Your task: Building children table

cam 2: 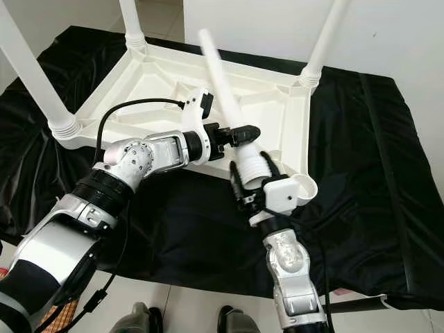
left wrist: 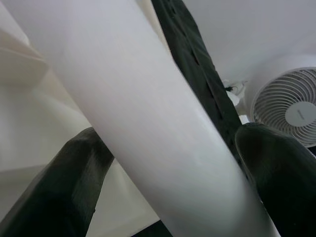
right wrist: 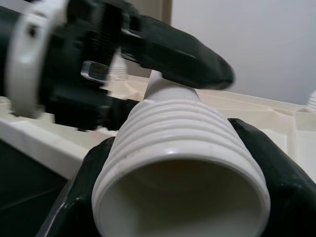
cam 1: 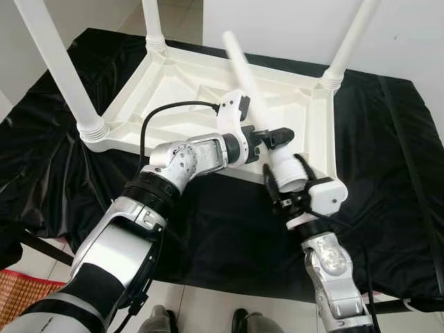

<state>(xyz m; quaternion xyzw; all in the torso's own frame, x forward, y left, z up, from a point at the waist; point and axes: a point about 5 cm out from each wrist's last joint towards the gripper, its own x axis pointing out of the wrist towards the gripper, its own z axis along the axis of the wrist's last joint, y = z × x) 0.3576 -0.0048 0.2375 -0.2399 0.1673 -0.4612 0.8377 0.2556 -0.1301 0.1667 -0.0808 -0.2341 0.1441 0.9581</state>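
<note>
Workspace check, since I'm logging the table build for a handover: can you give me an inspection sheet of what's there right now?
Surface: black cloth spread under the work.
Job's things: white table top lies upside down; three legs stand screwed in at its corners; a fourth loose leg is held tilted over the near corner, threaded end down.
Clutter: nothing seen on the cloth.
Hands: left hand grips the loose leg's shaft; right hand grips its threaded end.
Cables: black cable loops along the left arm.
Surroundings: white wall, tiled floor, a white fan, a woven mat.
</note>
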